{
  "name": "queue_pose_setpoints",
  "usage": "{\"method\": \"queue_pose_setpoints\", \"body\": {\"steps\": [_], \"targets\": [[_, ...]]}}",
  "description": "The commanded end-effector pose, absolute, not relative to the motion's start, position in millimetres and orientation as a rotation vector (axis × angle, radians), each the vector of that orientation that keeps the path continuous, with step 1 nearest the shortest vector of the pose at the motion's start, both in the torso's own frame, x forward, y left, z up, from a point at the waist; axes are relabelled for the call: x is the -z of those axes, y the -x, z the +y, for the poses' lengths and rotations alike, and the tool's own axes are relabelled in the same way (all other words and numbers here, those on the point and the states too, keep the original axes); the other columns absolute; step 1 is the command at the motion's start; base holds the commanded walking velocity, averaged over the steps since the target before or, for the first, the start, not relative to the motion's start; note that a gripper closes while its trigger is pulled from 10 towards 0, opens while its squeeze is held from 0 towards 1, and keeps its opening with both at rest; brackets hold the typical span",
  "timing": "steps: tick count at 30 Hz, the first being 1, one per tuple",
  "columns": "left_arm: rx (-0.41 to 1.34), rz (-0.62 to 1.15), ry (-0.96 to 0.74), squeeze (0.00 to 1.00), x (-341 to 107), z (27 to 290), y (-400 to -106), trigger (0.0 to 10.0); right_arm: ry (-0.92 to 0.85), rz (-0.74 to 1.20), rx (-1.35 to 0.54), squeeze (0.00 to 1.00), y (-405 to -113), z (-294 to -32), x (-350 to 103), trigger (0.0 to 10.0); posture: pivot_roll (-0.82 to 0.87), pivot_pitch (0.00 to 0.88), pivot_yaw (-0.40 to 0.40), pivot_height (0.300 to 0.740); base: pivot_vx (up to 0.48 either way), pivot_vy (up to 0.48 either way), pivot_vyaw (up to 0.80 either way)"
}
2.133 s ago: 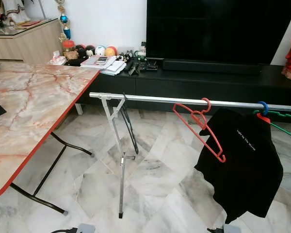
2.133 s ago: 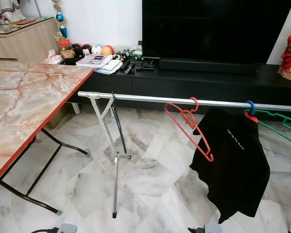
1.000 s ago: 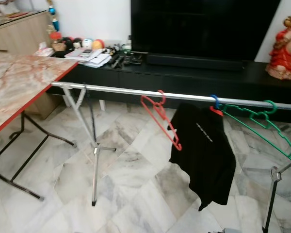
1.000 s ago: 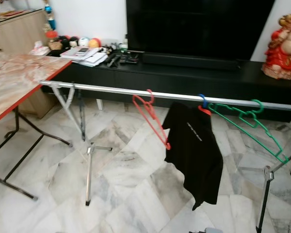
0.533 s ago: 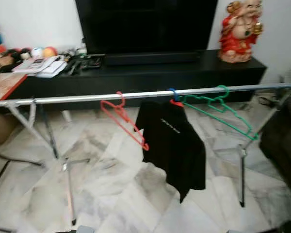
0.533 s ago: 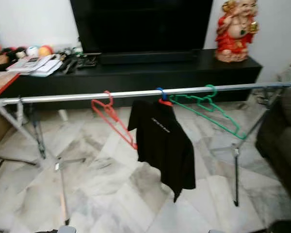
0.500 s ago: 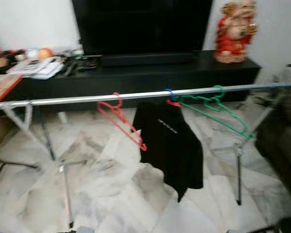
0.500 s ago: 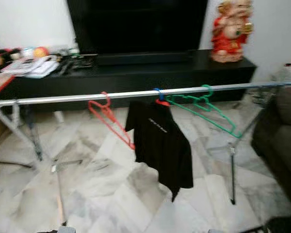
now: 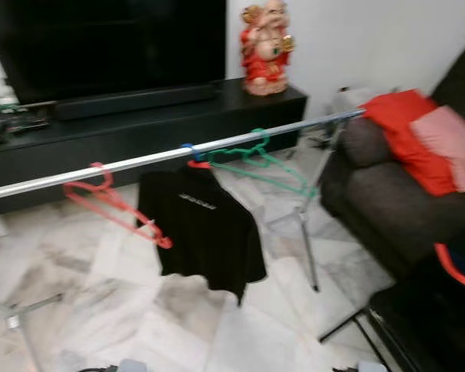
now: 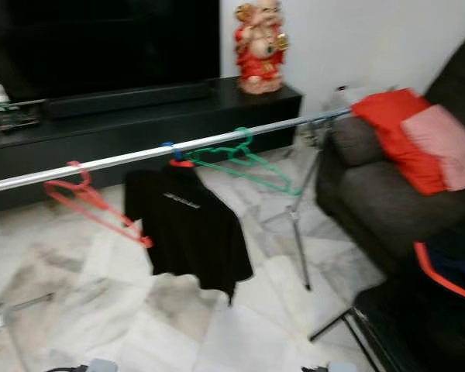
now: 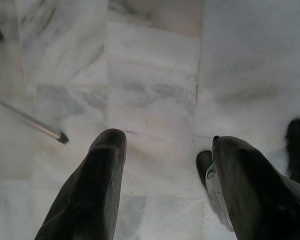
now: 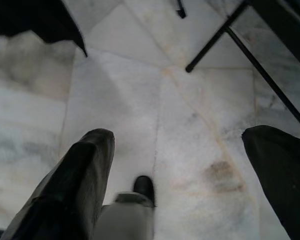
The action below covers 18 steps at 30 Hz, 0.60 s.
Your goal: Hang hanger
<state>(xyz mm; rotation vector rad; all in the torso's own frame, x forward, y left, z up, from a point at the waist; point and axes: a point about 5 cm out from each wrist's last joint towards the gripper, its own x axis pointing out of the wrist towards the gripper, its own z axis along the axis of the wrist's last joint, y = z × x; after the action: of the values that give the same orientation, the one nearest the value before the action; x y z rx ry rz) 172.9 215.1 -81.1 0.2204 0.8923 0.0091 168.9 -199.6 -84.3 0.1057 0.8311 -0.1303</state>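
A home living room: a large black television on a long black low cabinet at 12 o'clock, a dark grey sofa at 3 o'clock, white marble floor tiles.

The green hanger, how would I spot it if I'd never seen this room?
Find the long silver rail crossing in front of the black TV cabinet. The green plastic hanger hangs empty, nearest the dark sofa, right of the black shirt and the empty red hanger.

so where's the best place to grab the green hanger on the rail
Probably the green hanger at its neck just under the hook, approached from the robot's side of the rail: its frame tilts down to the right, clear of the black shirt, and lifts straight off.
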Motion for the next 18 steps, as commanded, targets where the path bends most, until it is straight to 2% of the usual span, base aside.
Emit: {"method": "queue_pose_setpoints", "body": {"steps": [1, 18], "targets": [[-0.005, 0.904, -0.215, 0.0, 83.0, 211.8, -170.9, 10.0, -0.101, 0.847, 0.147, 0.0, -163.1, -204.6, 86.1, 10.0, 0.1, 0.026, 0.014, 0.74, 0.0, 0.0, -0.79], [-0.005, 0.904, -0.215, 0.0, 83.0, 211.8, -170.9, 10.0, -0.101, 0.847, 0.147, 0.0, -163.1, -204.6, 86.1, 10.0, 0.1, 0.026, 0.014, 0.74, 0.0, 0.0, -0.79]]}}
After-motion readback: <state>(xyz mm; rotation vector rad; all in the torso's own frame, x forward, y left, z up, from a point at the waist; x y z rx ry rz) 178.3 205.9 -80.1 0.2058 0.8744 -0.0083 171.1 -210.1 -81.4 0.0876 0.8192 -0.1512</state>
